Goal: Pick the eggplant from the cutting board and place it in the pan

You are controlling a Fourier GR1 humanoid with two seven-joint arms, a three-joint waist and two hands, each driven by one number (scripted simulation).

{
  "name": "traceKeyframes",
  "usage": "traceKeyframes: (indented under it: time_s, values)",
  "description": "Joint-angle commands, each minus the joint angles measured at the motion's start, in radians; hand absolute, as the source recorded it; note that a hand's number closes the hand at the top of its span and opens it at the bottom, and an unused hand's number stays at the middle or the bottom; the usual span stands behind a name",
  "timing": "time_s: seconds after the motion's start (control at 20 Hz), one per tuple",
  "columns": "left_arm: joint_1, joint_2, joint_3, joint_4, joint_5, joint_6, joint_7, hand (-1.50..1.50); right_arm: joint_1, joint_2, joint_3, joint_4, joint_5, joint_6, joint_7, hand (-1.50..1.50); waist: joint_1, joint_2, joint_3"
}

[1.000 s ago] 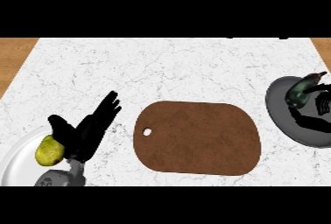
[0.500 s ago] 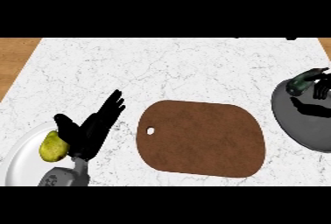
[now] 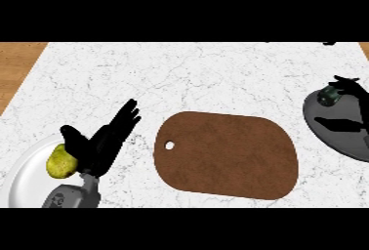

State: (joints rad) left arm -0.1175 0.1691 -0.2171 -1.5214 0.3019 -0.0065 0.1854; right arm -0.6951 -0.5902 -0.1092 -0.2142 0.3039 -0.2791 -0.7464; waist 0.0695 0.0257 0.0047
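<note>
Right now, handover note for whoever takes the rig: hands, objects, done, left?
Left hand: open, fingers up, resting at lower left beside a white plate holding a yellow-green fruit.
Right hand: over the pan at the right edge, fingers open over the dark eggplant.
Cutting board: mid-counter, nothing on it.
Done: eggplant picked off the board and carried over the pan.
Left: pull the hand clear.

Even, bright light; soft shadow inside the pan point(image 3: 338, 134).
</note>
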Motion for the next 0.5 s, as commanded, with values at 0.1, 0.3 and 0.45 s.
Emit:
traceKeyframes:
  time_s: [0.1, 0.3, 0.45]
  values:
    - [-0.019, -0.006, 0.004, 0.005, -0.007, 0.008, 0.005, 0.0, -0.041, 0.008, -0.141, 0.022, -0.153, 0.213, -0.11, -1.5, -0.014, 0.001, 0.004]
    - [0.002, -0.029, -0.006, 0.012, -0.006, 0.006, -0.018, 0.0, -0.026, -0.062, -0.194, 0.082, -0.206, 0.387, -0.098, -1.5, -0.014, 0.004, 0.003]
    - [0.02, -0.002, 0.013, 0.008, -0.01, -0.001, -0.024, 0.0, 0.005, -0.121, -0.195, 0.114, -0.208, 0.533, -0.087, -1.5, -0.015, 0.002, 0.003]
